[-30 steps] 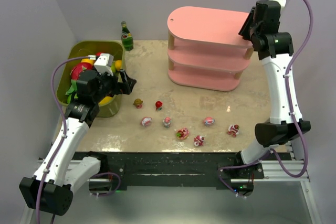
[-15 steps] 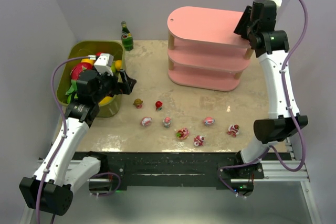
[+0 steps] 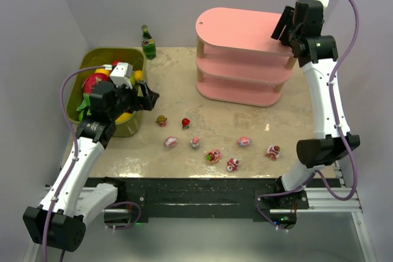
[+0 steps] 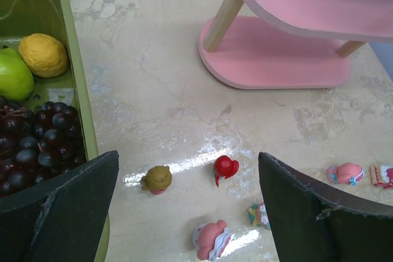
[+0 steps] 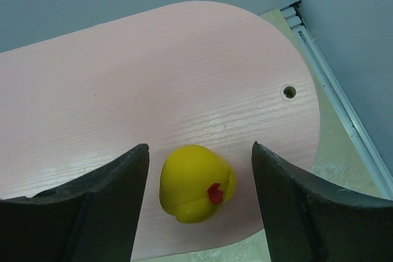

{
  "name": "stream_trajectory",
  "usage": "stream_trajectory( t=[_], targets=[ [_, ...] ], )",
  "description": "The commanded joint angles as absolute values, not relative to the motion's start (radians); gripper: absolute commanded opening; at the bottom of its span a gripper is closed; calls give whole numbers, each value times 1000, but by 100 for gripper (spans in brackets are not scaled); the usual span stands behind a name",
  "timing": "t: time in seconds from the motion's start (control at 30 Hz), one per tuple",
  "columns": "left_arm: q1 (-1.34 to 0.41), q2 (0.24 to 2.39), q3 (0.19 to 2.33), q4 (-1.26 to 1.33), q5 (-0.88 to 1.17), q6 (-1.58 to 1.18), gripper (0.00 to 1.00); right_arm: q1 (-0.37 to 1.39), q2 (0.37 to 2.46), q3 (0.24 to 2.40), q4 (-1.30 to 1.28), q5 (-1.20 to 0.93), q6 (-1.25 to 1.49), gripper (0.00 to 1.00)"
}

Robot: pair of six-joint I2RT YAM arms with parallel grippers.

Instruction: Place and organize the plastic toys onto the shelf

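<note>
though the yellow figurine (image 5: pixel 196 183) sat on the pink shelf's top board (image 5: pixel 153 78) between the right gripper's (image 5: pixel 198 157) parted fingers, touching neither, eight small figurines (image 3: pixel 213 156) lay on the table (image 3: pixel 178 84), none between the left gripper's (image 4: pixel 187 164) wide-open fingers; one placed, i reckoned, eight left.

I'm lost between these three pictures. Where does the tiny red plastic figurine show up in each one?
Top external: the tiny red plastic figurine sits left of centre, just right of the brown-haired figurine.
Left wrist: low in the middle, again right of the brown-haired one.
Right wrist: not in it.
Shared landmark: the pink three-tier shelf, visible in all three views.
</note>
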State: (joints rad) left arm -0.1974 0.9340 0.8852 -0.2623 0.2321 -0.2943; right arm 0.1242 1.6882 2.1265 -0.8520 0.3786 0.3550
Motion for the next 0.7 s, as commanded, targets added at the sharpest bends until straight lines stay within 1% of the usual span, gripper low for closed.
stream_trajectory(
  t=[0.0, 0.13, 0.17, 0.4, 0.53, 0.57, 0.63, 0.67],
  targets=[
    [-190, 934, 885, -249, 233, -291, 100, 121, 1643, 2125, -810, 373, 324, 76],
    [-190, 933, 887, -250, 235, -290, 100, 121, 1594, 2079, -766, 367, 307, 84],
    [-190, 933, 885, -250, 235, -290, 100, 121, 1580, 2071, -746, 364, 302, 87],
    [-189, 933, 887, -255, 242, -288, 100, 121, 1482, 1993, -686, 319, 265, 98],
    [-189, 928, 887, -256, 239, -288, 100, 123, 1373, 1910, -625, 224, 218, 99],
    [-189, 925, 887, -253, 245, -287, 100, 121, 1350, 1884, -586, 157, 206, 99],
    [-189, 916, 879, -247, 262, -279, 100, 124, 1293, 1790, -537, 114, 196, 99],
    [-189, 911, 876, -236, 277, -279, 100, 123, 1246, 1758, -491, 27, 201, 99]
  ],
)
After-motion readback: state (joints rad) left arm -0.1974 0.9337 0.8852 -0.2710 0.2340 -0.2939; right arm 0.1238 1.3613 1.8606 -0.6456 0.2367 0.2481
